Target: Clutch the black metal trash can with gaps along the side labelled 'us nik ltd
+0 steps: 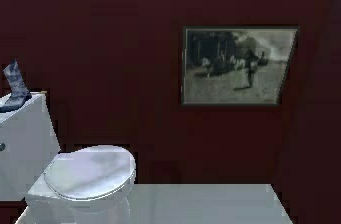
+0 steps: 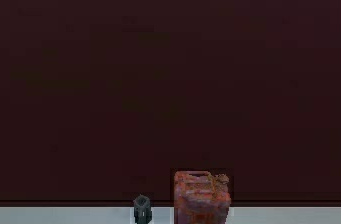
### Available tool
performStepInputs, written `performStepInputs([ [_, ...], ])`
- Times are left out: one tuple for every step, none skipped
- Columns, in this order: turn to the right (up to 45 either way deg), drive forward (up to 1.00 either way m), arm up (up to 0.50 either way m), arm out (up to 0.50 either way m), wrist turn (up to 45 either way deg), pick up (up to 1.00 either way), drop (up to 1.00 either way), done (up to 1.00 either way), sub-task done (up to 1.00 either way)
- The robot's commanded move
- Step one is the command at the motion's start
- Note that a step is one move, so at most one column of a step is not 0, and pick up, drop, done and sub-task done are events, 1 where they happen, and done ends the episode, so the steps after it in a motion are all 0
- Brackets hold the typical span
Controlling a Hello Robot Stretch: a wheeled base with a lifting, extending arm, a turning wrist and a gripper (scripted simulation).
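Observation:
In the arm side view, a small dark upright thing stands on the pale floor at the foot of the dark red wall, low and just left of the middle. It is too small to name. Right beside it, on its right, stands a rust-red boxy container with a handle-like top.
In the forward view, a white toilet with its lid down stands at the lower left. On its tank rests a small blue-grey object. A framed picture hangs on the dark red wall. Pale floor lies to the toilet's right.

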Motion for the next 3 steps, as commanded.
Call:
performStepInputs([
  [0.0,0.0,0.08,0.0,0.0,0.0,0.0,0.0,0.0],
  [0.0,0.0,0.0,0.5,0.0,0.0,0.0,0.0,0.0],
  [0.0,0.0,0.0,0.0,45.0,0.0,0.0,0.0,0.0],
])
